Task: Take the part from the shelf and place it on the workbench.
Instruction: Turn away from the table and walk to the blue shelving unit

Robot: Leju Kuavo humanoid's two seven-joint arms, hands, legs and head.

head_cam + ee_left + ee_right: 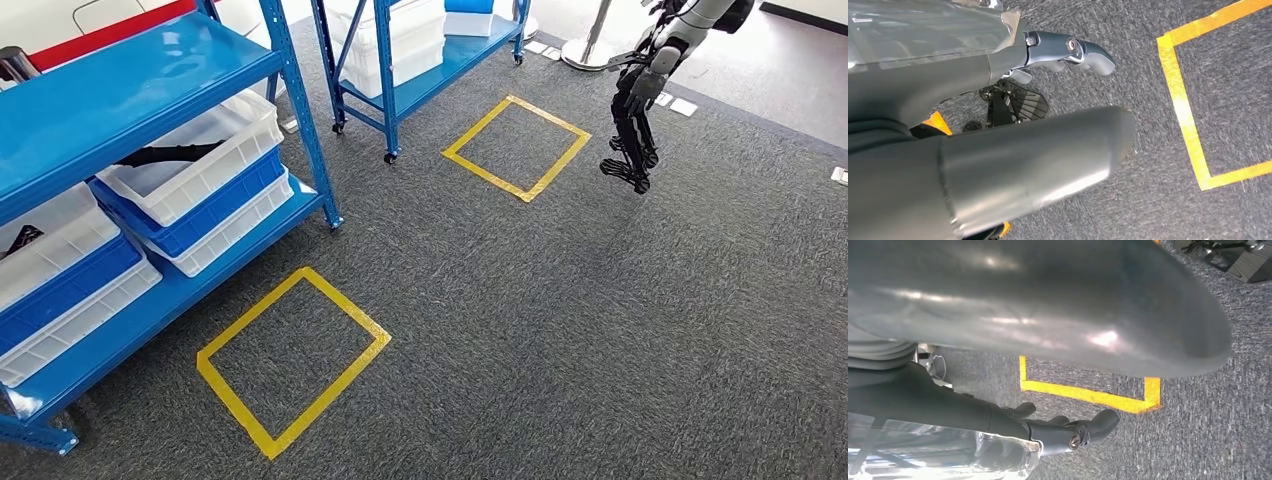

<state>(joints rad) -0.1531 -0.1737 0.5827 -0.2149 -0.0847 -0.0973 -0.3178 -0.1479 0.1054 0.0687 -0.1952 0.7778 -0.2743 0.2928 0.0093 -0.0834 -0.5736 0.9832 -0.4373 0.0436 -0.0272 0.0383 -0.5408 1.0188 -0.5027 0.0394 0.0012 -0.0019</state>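
Part (165, 155), black and thin, lies in the top white bin (200, 150) on the blue shelf (120, 95) to my left. My left robot hand (1068, 52) hangs over the grey carpet (560, 320) with nothing in it, fingers apart. My right robot hand (1068, 432) is loose and holds nothing too, near a yellow tape square (1088, 395).

Open carpet (560, 320) beside blue shelf (120, 95).

I see grey carpet (560, 320) marked with yellow tape squares (293, 358), and blue shelving racks (120, 95) holding white bins (205, 165).
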